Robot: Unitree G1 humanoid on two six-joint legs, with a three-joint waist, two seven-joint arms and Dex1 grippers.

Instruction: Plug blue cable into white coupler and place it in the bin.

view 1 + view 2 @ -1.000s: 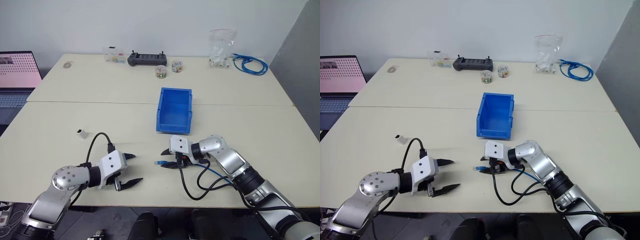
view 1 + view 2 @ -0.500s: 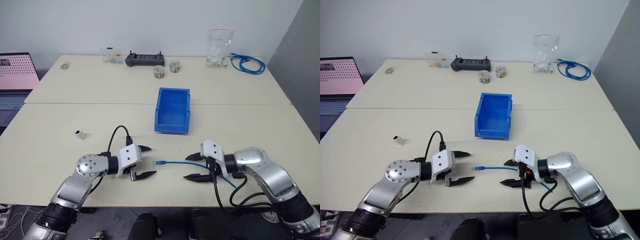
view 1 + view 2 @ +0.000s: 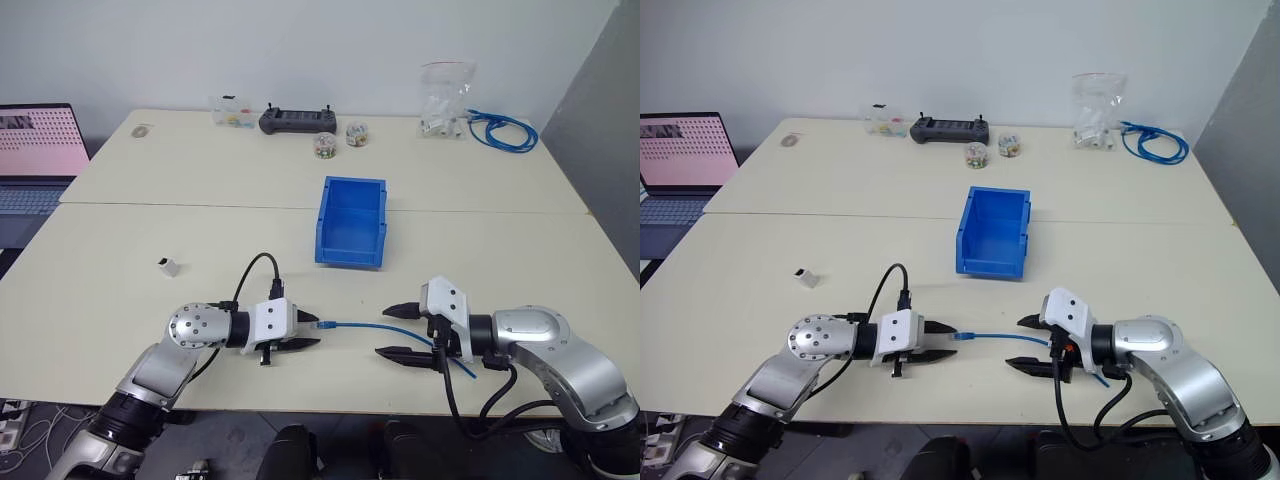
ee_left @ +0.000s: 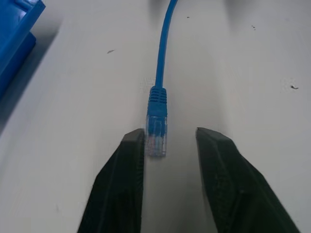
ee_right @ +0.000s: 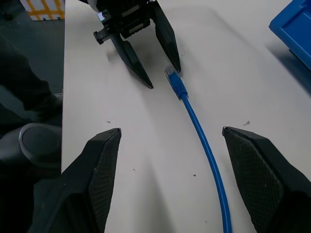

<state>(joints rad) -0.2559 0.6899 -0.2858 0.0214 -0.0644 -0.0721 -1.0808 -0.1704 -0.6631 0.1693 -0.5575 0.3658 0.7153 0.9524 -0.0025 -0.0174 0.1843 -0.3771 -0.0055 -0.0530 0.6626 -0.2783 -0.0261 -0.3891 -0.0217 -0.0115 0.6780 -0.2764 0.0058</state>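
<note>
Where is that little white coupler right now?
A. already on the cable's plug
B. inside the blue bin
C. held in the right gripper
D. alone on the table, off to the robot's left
D: the white coupler sits by itself on the table, well left of the blue bin.

Light: bright, even, from overhead.
Shadows: soft, short on the table [image 3: 140, 240].
Focus: sharp; no glare or blur.
</note>
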